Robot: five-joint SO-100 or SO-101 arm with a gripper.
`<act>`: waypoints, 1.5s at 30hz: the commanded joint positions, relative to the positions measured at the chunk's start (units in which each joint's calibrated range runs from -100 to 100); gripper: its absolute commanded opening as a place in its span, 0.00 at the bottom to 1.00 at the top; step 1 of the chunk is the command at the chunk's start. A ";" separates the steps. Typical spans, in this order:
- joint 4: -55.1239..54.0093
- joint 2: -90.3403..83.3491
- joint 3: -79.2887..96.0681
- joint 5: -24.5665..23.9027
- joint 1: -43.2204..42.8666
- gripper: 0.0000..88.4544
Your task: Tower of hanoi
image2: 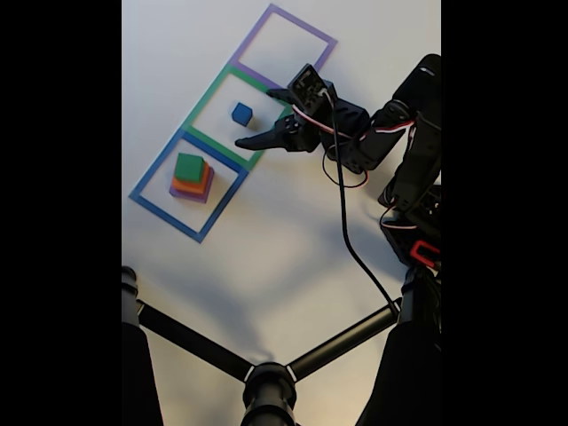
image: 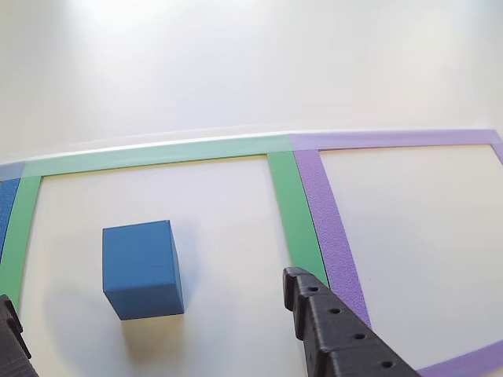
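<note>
A small blue cube (image: 141, 267) (image2: 241, 113) sits alone inside the green tape square (image: 157, 151) (image2: 206, 96). My gripper (image: 149, 290) (image2: 256, 118) is open and hovers close to the cube, one black finger (image: 330, 330) on either side of it and neither touching. In the fixed view, a stack (image2: 192, 177) of a green block on an orange one on a wider purple one stands inside the blue tape square (image2: 156, 169). Nothing lies in the purple tape square (image: 338, 236) (image2: 311, 28).
The three tape squares lie in a diagonal row on a white table (image2: 266, 248). My arm (image2: 390, 133) and its black cable (image2: 346, 231) reach in from the right of the fixed view. A black stand (image2: 266, 386) with spread legs crosses the bottom.
</note>
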 commanded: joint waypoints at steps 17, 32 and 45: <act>-1.75 6.34 -7.79 0.00 -4.36 0.43; 2.30 7.47 -12.33 0.00 -5.96 0.27; 4.08 4.58 -9.42 0.00 -6.49 0.22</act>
